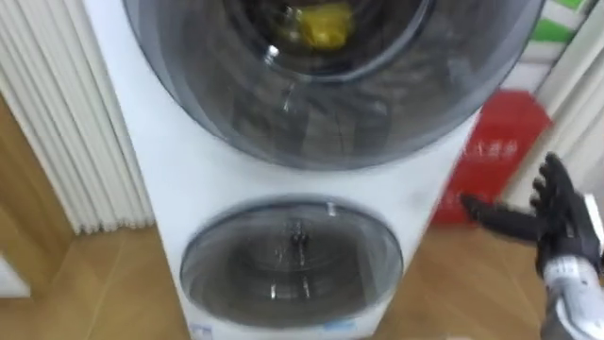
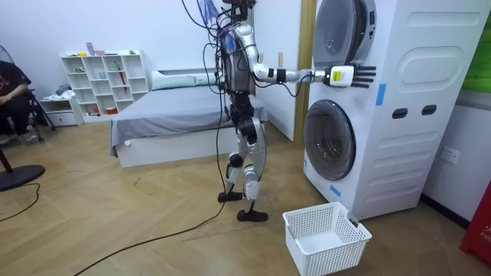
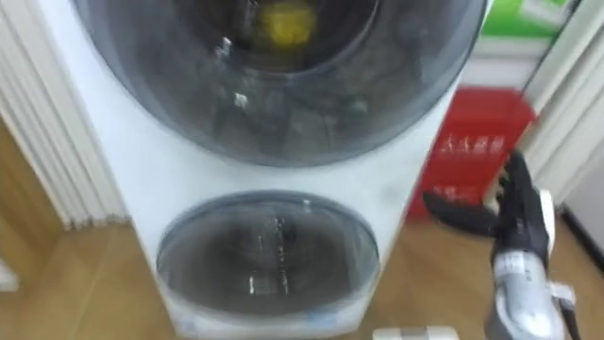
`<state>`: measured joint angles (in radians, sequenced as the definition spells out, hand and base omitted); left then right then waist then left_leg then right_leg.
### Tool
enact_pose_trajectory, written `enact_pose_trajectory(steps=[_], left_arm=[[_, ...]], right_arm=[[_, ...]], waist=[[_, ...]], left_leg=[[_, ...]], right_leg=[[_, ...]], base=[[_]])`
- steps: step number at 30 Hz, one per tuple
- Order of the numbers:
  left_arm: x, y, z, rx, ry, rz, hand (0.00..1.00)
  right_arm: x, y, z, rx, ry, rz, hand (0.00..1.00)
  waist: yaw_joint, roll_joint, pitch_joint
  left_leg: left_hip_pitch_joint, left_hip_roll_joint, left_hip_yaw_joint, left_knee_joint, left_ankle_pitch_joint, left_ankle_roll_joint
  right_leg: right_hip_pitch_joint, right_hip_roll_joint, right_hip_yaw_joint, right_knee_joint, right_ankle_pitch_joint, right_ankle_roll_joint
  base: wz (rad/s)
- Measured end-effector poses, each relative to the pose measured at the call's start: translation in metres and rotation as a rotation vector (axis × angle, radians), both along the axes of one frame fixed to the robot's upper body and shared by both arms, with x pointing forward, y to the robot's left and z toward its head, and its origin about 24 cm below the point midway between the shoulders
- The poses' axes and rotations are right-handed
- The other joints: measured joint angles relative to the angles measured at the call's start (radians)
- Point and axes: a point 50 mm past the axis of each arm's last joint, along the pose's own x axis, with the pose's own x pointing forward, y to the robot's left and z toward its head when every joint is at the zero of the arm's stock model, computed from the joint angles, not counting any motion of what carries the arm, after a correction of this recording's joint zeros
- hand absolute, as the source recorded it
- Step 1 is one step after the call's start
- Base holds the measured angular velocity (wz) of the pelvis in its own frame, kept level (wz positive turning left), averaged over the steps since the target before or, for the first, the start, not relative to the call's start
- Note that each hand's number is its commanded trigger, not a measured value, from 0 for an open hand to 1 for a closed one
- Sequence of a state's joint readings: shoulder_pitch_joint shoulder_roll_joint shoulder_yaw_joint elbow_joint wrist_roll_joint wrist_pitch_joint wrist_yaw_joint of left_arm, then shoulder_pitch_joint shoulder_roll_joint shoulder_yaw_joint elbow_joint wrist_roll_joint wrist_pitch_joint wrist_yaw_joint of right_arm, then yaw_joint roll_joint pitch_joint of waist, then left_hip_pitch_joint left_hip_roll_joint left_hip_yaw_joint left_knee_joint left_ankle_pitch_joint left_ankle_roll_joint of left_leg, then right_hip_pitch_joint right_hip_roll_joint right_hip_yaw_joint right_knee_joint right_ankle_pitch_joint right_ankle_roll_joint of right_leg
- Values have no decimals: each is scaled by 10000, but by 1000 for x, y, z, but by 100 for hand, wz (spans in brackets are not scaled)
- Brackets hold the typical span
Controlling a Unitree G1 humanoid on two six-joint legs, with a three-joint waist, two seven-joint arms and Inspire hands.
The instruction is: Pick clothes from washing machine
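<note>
A white stacked washing machine (image 1: 236,179) stands right before me, with a big round tinted door (image 1: 330,104) above and a smaller round door (image 1: 293,260) below. Both doors look shut. A yellow piece of clothing (image 1: 326,24) shows through the upper door's glass inside the drum (image 3: 283,21). My right hand (image 1: 559,219) is open with its fingers spread, held out in the air at the machine's right edge and touching nothing. In the room view I stand upright facing the machine, that hand (image 2: 345,75) stretched out level at the upper door's lower rim.
A white laundry basket (image 2: 326,238) stands on the wooden floor in front of the machine. A red box (image 1: 495,151) sits to the machine's right. White curtain folds (image 1: 66,123) hang at its left. A bed (image 2: 176,115) and shelves (image 2: 103,80) are behind me.
</note>
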<state>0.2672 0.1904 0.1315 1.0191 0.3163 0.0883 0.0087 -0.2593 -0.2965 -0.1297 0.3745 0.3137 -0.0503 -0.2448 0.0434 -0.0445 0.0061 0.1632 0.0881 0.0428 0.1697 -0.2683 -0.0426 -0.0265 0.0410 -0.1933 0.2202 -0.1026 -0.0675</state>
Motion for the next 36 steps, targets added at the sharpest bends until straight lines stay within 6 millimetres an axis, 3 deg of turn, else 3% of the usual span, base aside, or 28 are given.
enact_pose_trajectory(steps=[7,14,21,31,36], left_arm=[[1,-2,0,-37,29,-212,0],[-2,-5,-1,-316,169,-276,0],[-3,-5,-1,-350,208,-288,0],[13,-3,1,-314,-126,-427,0],[14,3,3,-166,-160,-475,0]], right_arm=[[13,7,29,77,-1071,259,0],[18,-6,49,-376,-1511,-217,0],[18,-6,50,-380,-1546,-424,0],[22,13,58,-900,-1571,600,0],[22,11,62,-1158,-1576,908,0]], waist=[[309,24,-55],[415,96,-77],[438,100,-79],[412,25,-109],[374,-55,-66]], left_leg=[[-11,-96,32,171,49,87],[-25,-89,-30,170,52,92],[-37,-87,21,136,62,107],[-208,-102,106,140,74,117],[-199,-100,148,129,74,117]], right_leg=[[242,-101,-124,28,-128,133],[301,-114,-227,43,-123,123],[232,-109,-222,-2,-126,122],[84,-209,-262,8,-170,147],[79,-209,-254,4,-173,150]], base=[[18],[4],[-2],[0],[-1]])
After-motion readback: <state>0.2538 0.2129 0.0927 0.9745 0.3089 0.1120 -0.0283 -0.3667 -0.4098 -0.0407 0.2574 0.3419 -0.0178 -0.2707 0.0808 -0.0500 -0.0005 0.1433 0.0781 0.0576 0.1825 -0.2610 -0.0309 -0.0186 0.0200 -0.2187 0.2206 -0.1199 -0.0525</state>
